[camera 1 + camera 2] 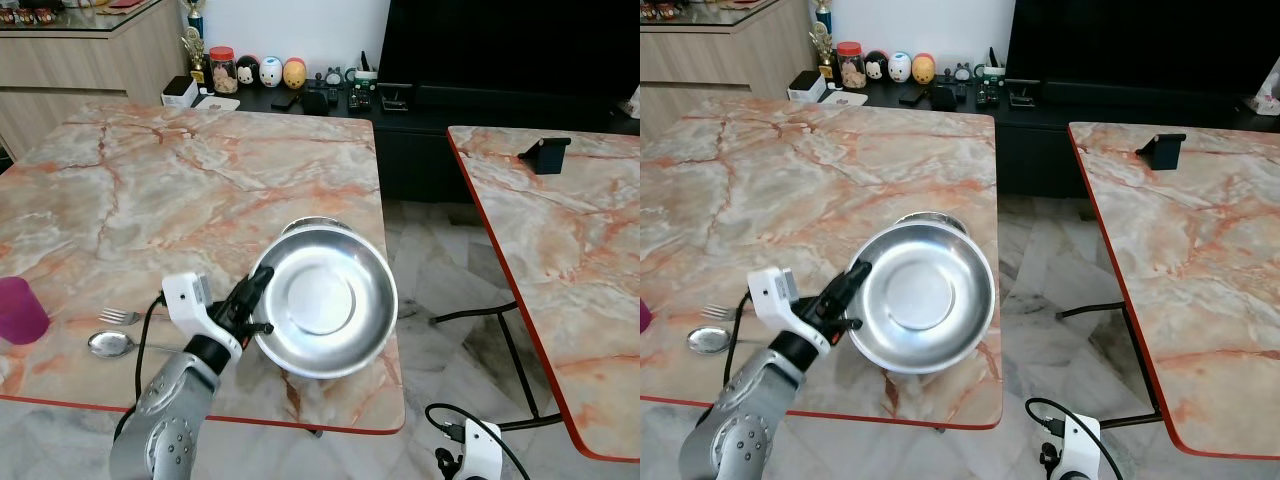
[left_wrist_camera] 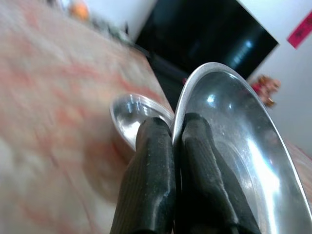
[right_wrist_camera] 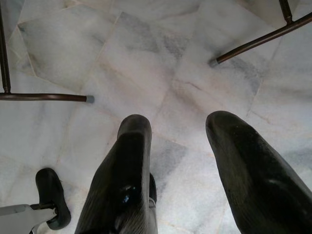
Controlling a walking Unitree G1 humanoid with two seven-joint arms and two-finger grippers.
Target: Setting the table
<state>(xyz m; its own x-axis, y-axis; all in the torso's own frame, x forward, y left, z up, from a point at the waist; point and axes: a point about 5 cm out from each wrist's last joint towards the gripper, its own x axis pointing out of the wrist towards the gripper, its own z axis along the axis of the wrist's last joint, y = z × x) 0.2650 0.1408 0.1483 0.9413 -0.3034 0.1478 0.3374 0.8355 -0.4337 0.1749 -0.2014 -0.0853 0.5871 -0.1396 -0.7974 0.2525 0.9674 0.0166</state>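
Pinching the round steel plate [image 1: 325, 300] by its rim, the left pincer [image 1: 256, 287] tilts it (right pincer [image 3: 178, 131] agape) above veined marble table [image 1: 150, 200].

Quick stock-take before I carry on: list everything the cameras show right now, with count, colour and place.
Steel plate: 1, silver, tilted at the near table's right front, rim pinched by the left hand.
Steel bowl: 1, silver, on the table just behind the plate.
Fork: 1, silver, front left of table.
Spoon: 1, silver, just nearer than the fork.
Cup: 1, pink, left edge.
Marble tables: 2, orange-veined, one ahead, one to the right.
Black stand: 1, on the right table.
Jar and figurines: several, on the far black cabinet.
Left hand: shut on plate rim.
Right hand: open, over the floor.
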